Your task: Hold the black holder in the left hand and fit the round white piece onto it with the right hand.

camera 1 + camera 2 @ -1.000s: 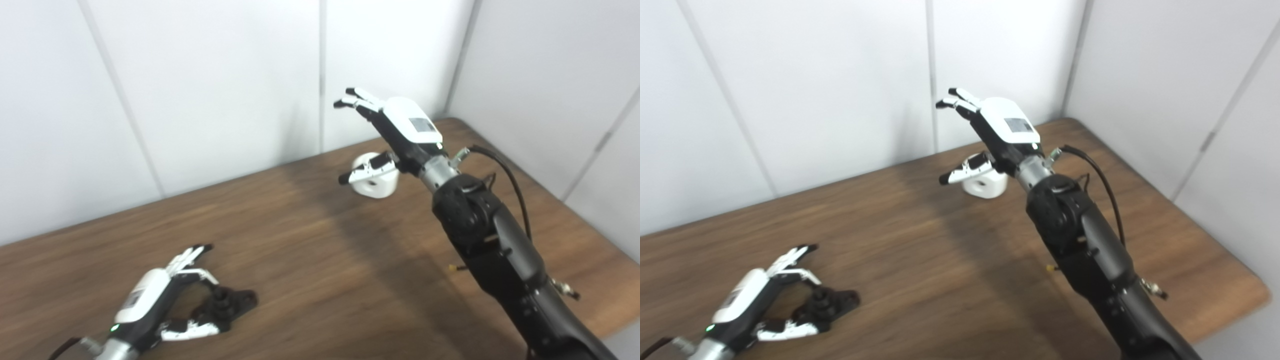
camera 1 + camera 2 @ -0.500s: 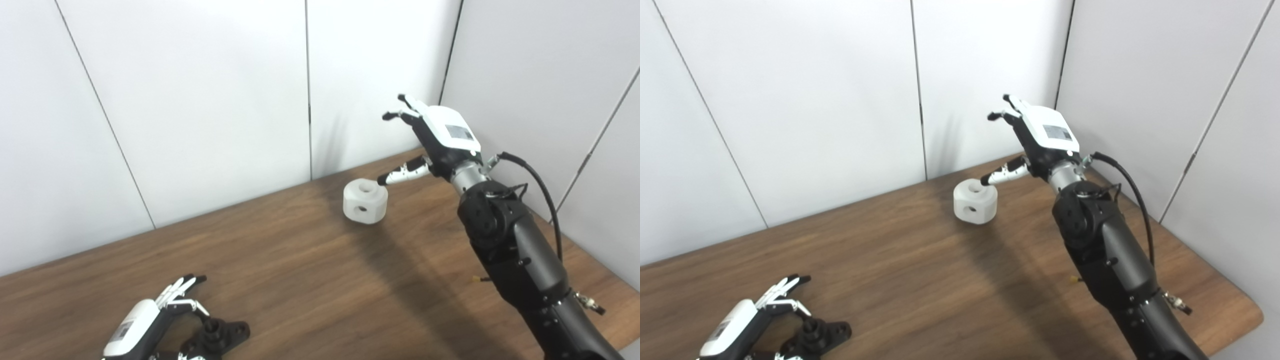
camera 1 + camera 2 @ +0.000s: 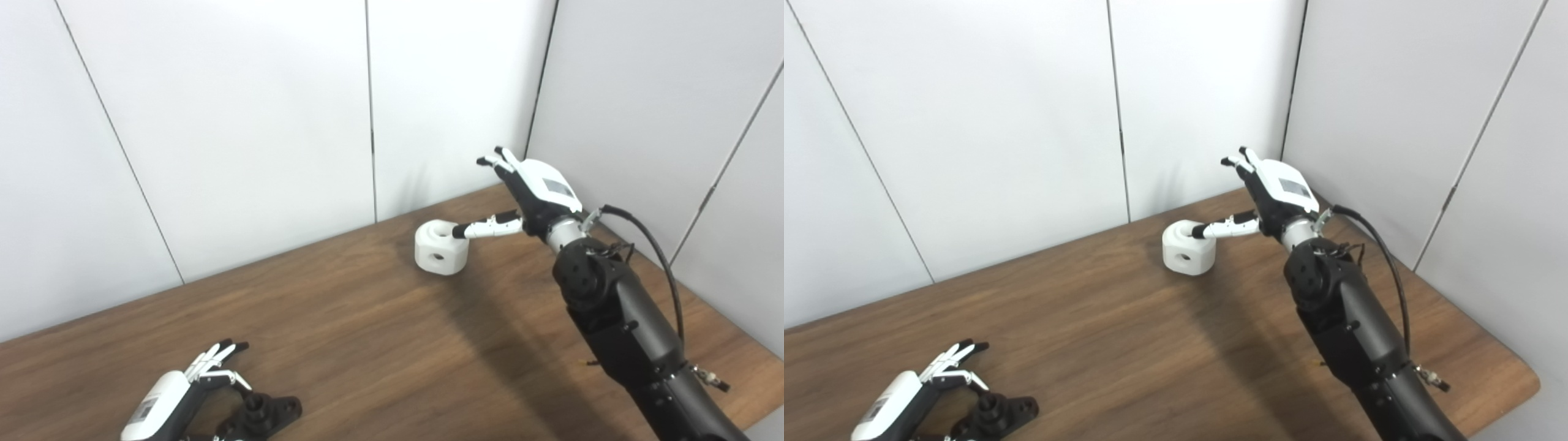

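Since a second ago, the camera has swung up and the right hand (image 3: 531, 195) has dropped from above the round white piece (image 3: 441, 247) to its right side, its thumb tip now resting on the piece's top rim by the centre hole. Its fingers (image 3: 493, 160) are spread and raised, gripping nothing. The piece sits on the wooden table (image 3: 380, 331) near the back wall, a side hole facing the camera. At bottom left, the left hand (image 3: 906, 398) arches over the black holder (image 3: 998, 411), fingers and thumb apart either side of it; whether they touch it cannot be told. Only the right eye view shows the table's rounded right corner; the left eye view crops it.
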`<control>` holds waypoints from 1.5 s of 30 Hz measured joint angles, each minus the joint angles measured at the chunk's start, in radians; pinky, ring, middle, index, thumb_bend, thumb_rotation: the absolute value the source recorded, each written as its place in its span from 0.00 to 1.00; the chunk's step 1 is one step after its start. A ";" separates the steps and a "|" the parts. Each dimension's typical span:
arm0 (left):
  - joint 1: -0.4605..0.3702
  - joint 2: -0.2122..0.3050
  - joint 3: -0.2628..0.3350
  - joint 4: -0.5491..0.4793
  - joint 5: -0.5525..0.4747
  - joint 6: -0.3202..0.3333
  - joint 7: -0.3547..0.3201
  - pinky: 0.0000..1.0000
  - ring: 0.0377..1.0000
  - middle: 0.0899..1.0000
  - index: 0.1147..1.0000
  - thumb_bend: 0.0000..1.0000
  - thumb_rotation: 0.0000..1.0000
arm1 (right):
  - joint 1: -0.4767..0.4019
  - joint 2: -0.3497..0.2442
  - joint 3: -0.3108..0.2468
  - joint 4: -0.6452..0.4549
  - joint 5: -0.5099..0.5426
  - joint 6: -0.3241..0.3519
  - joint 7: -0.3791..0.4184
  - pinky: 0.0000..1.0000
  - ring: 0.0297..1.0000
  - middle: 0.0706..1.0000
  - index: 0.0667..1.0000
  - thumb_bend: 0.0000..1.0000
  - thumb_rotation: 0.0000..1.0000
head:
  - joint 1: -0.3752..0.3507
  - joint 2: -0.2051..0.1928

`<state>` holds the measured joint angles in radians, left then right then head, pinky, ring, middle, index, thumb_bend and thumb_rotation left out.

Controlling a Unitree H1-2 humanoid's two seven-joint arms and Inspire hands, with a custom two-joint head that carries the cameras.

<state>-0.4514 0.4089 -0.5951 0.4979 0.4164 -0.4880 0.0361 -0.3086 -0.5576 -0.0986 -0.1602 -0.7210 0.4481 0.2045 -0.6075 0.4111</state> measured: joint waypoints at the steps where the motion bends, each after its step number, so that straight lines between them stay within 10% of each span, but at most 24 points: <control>1: 0.000 0.000 0.000 0.000 0.000 0.000 0.000 1.00 1.00 0.94 0.41 0.52 0.06 | 0.001 0.007 0.000 0.005 0.004 0.004 -0.002 0.71 0.95 1.00 0.89 1.00 0.58 | 0.002 0.000; 45: 0.007 0.007 0.001 -0.008 0.002 0.000 0.007 1.00 1.00 0.95 0.42 0.52 0.06 | -0.093 0.052 0.136 0.308 0.070 0.014 -0.056 0.76 0.94 1.00 0.85 0.98 0.49 | 0.064 0.018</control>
<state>-0.4445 0.4161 -0.5943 0.4897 0.4181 -0.4881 0.0431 -0.4020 -0.5054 0.0377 0.1483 -0.6509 0.4618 0.1488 -0.5430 0.4295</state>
